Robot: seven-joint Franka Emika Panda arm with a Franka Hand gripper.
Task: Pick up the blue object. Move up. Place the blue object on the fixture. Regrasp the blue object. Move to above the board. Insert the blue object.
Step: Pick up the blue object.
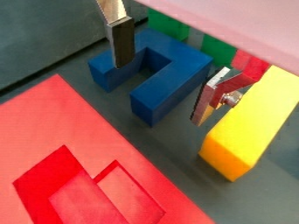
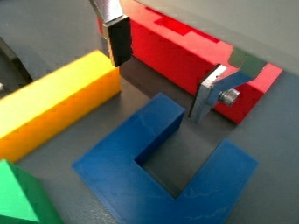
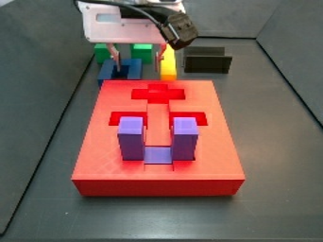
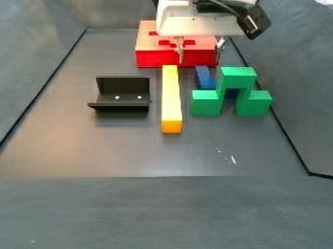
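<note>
Gripper [image 1: 163, 77] hangs low over the blue object [image 1: 155, 73], fingers [image 1: 121, 45] spread wide, one prong between them, nothing pinched. That navy U-block lies flat on the floor between the red board [image 4: 177, 44], yellow bar [image 4: 169, 97] and green block [image 4: 233, 91].

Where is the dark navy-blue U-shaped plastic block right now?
The dark navy-blue U-shaped plastic block lies on the floor between the yellow bar and the green stepped block, close to the red board, directly under the open gripper.
</note>
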